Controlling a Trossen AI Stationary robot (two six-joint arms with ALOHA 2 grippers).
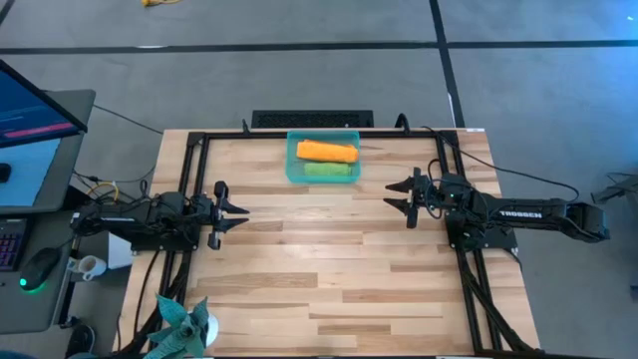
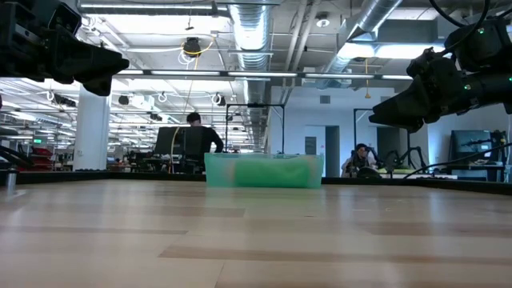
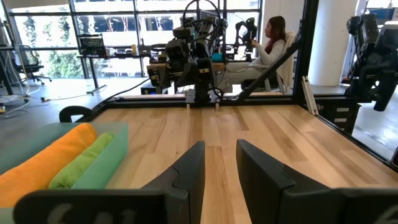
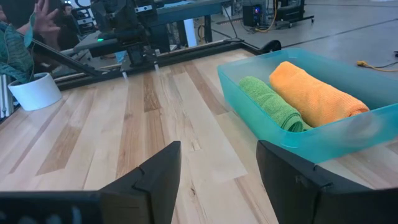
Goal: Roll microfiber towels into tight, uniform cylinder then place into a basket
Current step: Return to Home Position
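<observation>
Wooden table (image 1: 329, 269): basket (image 1: 291, 162) holds orange towel (image 1: 327, 151), green towel (image 1: 329, 171); low view hides orange. Left gripper (image 1: 237, 211), right gripper (image 1: 399, 195) spread, empty.

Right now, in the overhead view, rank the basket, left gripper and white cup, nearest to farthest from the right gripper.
1. Basket, back middle of table.
2. Left gripper, facing the right gripper across the table.
3. White cup, off the table's left edge.

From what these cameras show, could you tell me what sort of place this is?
Probably an open-plan robotics lab or workshop: exposed ceiling ducts, a person at distant workstations, and a monitor beside the table. The left gripper and right gripper wait open over its sides.
</observation>
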